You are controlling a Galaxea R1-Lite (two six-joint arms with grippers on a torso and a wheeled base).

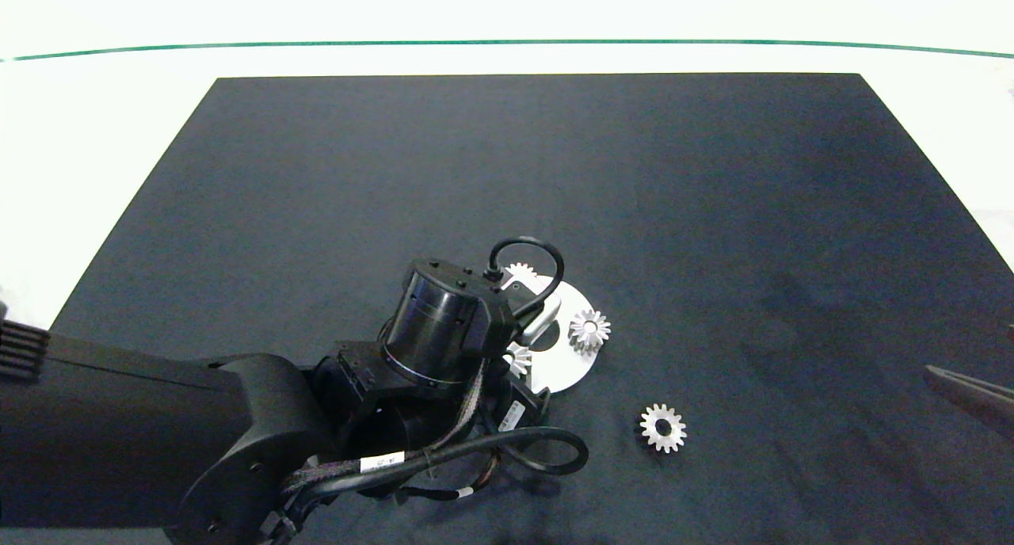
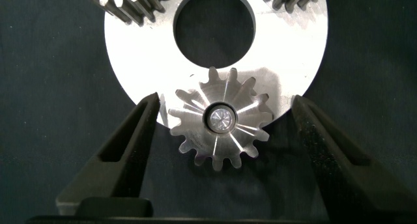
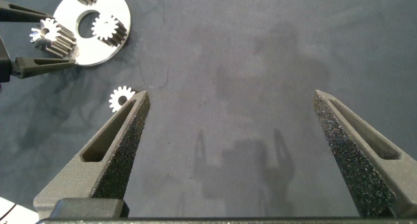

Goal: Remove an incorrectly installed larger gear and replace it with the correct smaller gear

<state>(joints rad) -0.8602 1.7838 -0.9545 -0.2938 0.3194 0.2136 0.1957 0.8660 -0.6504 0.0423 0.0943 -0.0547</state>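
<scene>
Left pincer open astride the larger gear on disc

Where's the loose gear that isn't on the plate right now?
In the head view the loose gear lies flat on the dark mat, just right of and nearer the camera than the round silver plate, with neither gripper touching it.

We see a round silver metal plate with a smooth, satin finish, softly reflecting the brushed silver metal spur gear mounted on it, whose face shows fine radial machining marks. A loose pale metal gear looks duller. The dark mat on the bench appears matt and cloth-like. The right jaws' grey pads look coarse and grainy.
</scene>
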